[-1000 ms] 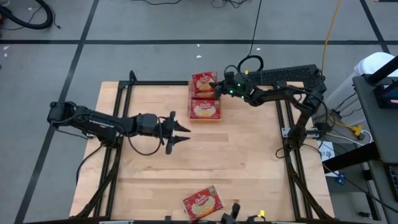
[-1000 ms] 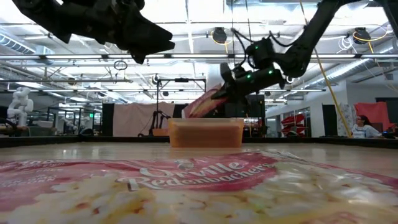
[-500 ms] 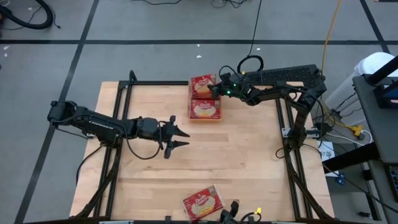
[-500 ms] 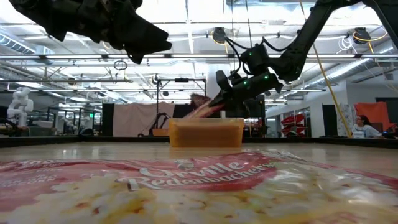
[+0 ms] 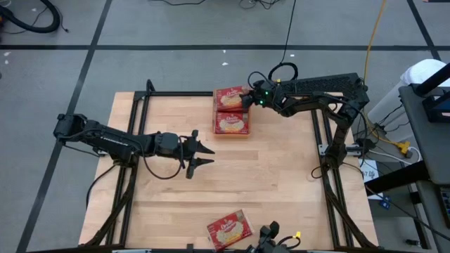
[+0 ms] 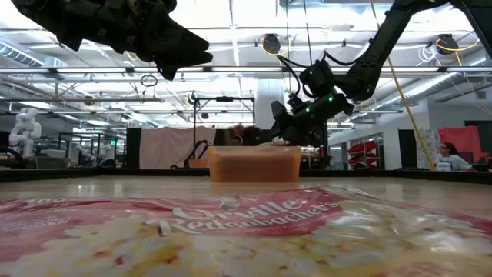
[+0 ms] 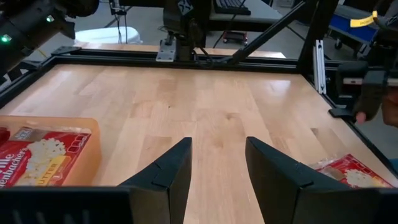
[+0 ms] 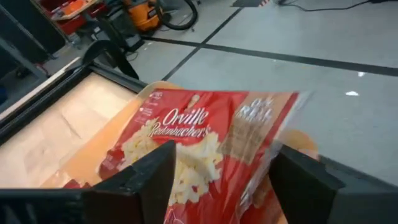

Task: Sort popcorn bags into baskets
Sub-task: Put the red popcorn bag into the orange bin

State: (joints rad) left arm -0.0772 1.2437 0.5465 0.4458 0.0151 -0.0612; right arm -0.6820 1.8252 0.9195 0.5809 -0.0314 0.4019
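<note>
- The tabletop [image 5: 281, 176] carries the orange basket [image 5: 232, 112] at its far edge, packed with popcorn bags [image 5: 233, 124].
- The right gripper [image 5: 247, 100], fingers spread, hovers over the basket; only its wrist view shows the top bag [image 8: 205, 143] lying free between them, apparently just dropped.
- The left gripper [image 5: 200, 152] waits mid-table, fingers parted and empty.
- One stray bag [image 5: 228, 228] lies at the near edge.

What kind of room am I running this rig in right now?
Most likely a robotics lab or workshop. The flat light wooden table sits in a black metal frame on grey concrete marked with dark tape lines; the low view shows exposed ceiling trusses, a white humanoid robot and other workstations behind.
</note>
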